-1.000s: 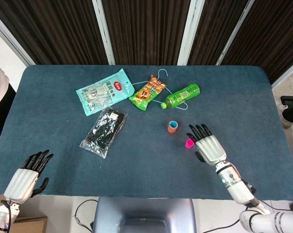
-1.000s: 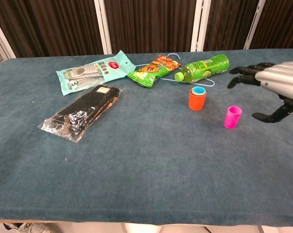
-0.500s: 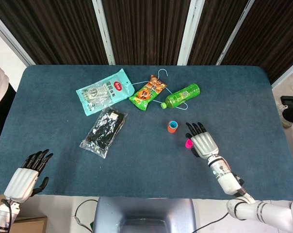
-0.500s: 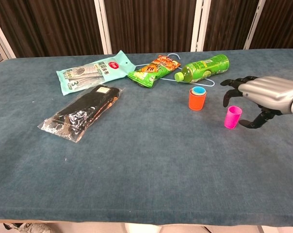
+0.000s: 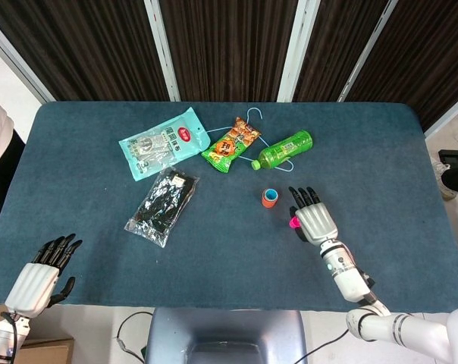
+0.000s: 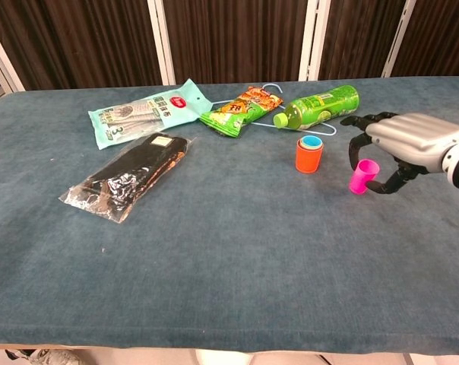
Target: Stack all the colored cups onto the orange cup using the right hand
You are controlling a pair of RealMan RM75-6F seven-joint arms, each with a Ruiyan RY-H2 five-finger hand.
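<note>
- Over the last second the right hand [image 6: 400,148] moved in from the table's right side toward the small pink plastic cup [image 6: 363,176], and by now its dark fingers [image 6: 356,149] curved down around that cup, thumb below and the others above.
- The pink cup leaned slightly and sat a touch further left than before, so the right hand appeared to grip it; whether it had left the cloth could not be told.
- In the head view the right hand [image 5: 312,218] covered most of the pink cup [image 5: 294,223], leaving only a sliver showing at its left edge.
- The short orange plastic cup [image 6: 308,156] stood upright where it had been, just left of the pink one, with a cream and a light-blue cup [image 6: 311,142] nested inside it; none had shifted.
- The left hand [image 5: 43,273] hung off the near left corner of the blue felt-covered table [image 6: 229,251], fingers apart and holding nothing, unchanged.
- Cups counted four: one orange, one cream, one light blue, one pink.
- Hands counted two.
- Other things lay untouched at the far side: one green plastic drink bottle [image 6: 318,106] on its side, one pale wire hanger [image 6: 269,90] partly under it, one orange-and-green snack packet [image 6: 241,109], one teal flat pouch [image 6: 150,111], and one clear bag of black contents [image 6: 131,176].
</note>
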